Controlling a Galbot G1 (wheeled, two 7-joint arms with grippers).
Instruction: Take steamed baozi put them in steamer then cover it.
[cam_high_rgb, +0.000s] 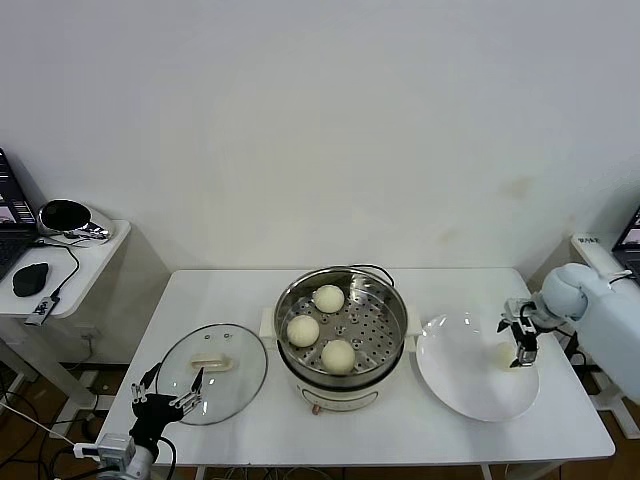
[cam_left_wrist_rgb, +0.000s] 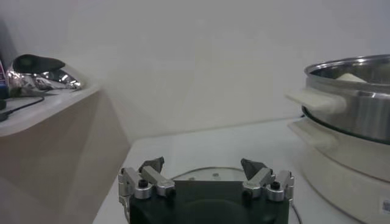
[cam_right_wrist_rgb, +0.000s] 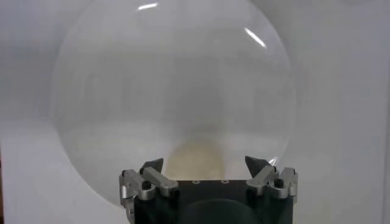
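Three steamed baozi (cam_high_rgb: 328, 297) lie on the perforated tray inside the steamer (cam_high_rgb: 345, 372) at the middle of the white tabletop (cam_high_rgb: 240, 290); the fourth baozi (cam_high_rgb: 503, 354) lies on the white plate (cam_high_rgb: 470, 390) to the steamer's right, with the right gripper (cam_high_rgb: 521, 347) poised directly over it, jaws spread open on either side and not yet closed on the bun. The glass cover (cam_high_rgb: 212, 372) lies flat on the tabletop left of the steamer; the left gripper (cam_high_rgb: 172, 396) waits at the cover's near edge with jaws open, holding nothing.
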